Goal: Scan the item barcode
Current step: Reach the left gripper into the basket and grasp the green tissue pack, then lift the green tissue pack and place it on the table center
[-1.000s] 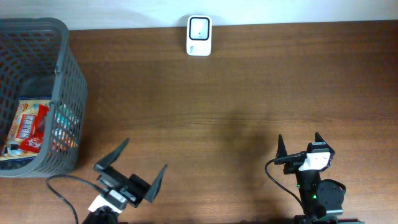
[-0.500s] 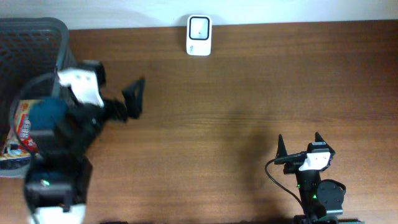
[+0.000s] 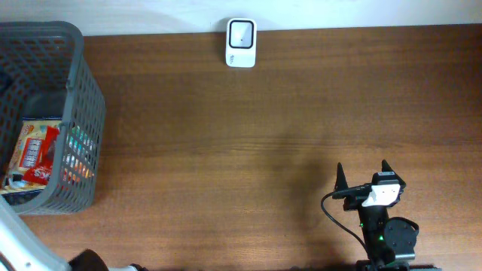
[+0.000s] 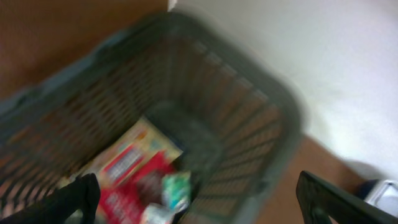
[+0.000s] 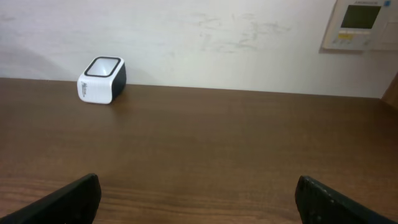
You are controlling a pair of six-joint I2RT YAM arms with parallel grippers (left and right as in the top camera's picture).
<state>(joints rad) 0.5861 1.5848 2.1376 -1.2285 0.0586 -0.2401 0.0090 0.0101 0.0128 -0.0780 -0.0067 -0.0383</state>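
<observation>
Grey mesh basket [image 3: 79, 98] sits at the left end of the counter [image 3: 226, 150]. A red-and-yellow pack [image 3: 34, 154] lies flat on its bottom, beside small items [image 4: 174, 193] too blurred to name. Above the basket, the left end effector [image 4: 199, 196] has its jaws spread wide and empty; the wrist view is blurred. Overhead shows white and black pieces of the left arm [image 3: 16, 241], lower-left corner. White scanner [image 3: 241, 43] stands at the far counter edge against the wall [image 5: 186, 37], well apart from the basket. Front right, the right end effector [image 3: 362, 179] has its jaws wide apart, holds nothing and faces the scanner.

Shop checkout: scanner [image 3: 241, 44], shopping basket [image 3: 84, 128]
</observation>
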